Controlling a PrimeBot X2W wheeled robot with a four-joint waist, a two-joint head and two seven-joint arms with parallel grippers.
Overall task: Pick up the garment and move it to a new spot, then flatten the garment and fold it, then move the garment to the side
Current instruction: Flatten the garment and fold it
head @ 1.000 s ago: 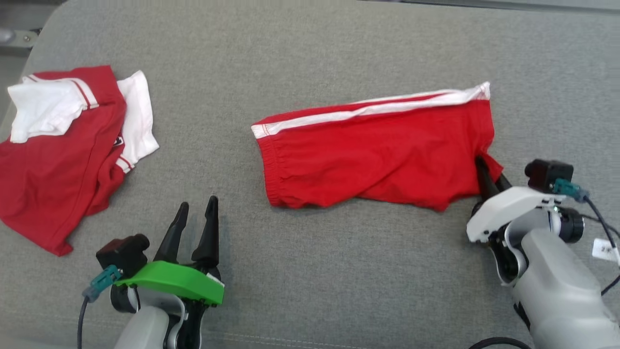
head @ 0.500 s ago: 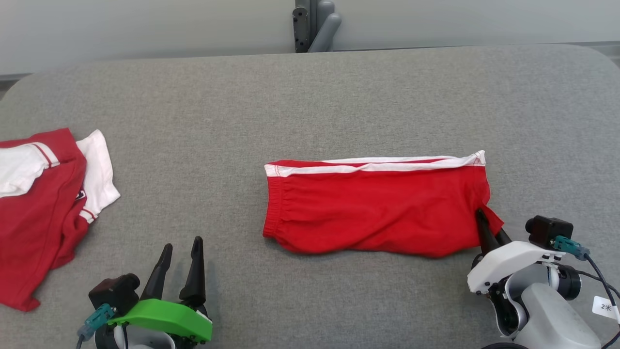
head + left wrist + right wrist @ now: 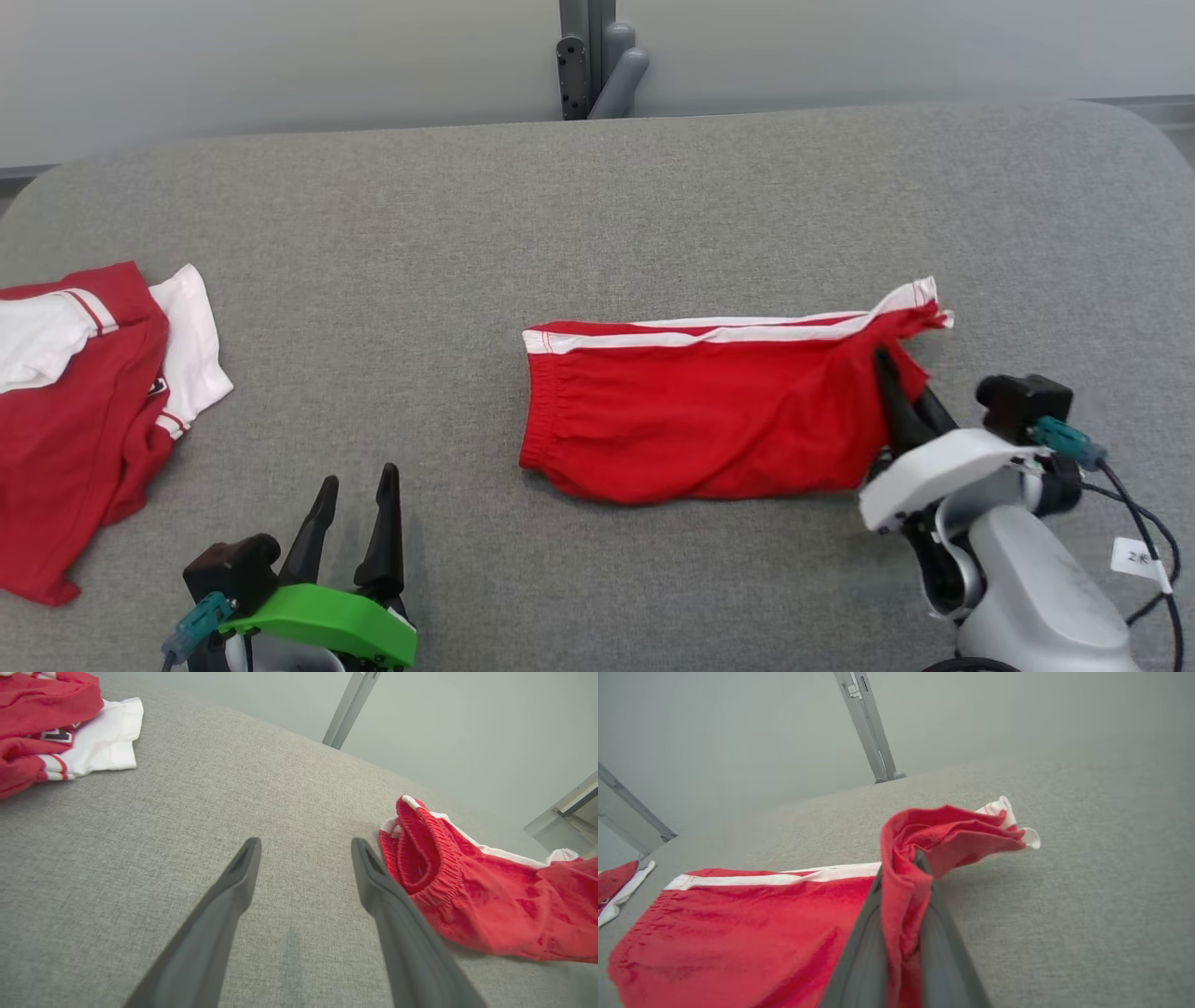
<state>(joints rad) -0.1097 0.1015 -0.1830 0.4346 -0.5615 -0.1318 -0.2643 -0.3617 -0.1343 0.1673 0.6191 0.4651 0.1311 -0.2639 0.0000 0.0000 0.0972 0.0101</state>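
Observation:
The garment (image 3: 700,411) is a pair of red shorts with a white side stripe, folded on the grey table (image 3: 597,215), elastic waistband to the left. My right gripper (image 3: 896,378) is shut on the garment's right hem, which is lifted and bunched. In the right wrist view the red cloth (image 3: 924,849) is pinched between the two fingers and curls over their tips. My left gripper (image 3: 358,485) stands open over bare table at the lower left, well apart from the shorts. In the left wrist view the waistband (image 3: 430,858) lies just right of its right finger (image 3: 373,882).
A red and white shirt (image 3: 84,392) lies crumpled at the table's left edge, also in the left wrist view (image 3: 56,723). A grey metal post (image 3: 588,56) stands behind the table's far edge. Bare grey surface stretches between the two garments and behind the shorts.
The head camera tilted up, showing the wall. My right gripper moved left and up with the hem, lifting the shorts' right end. The left gripper stayed put.

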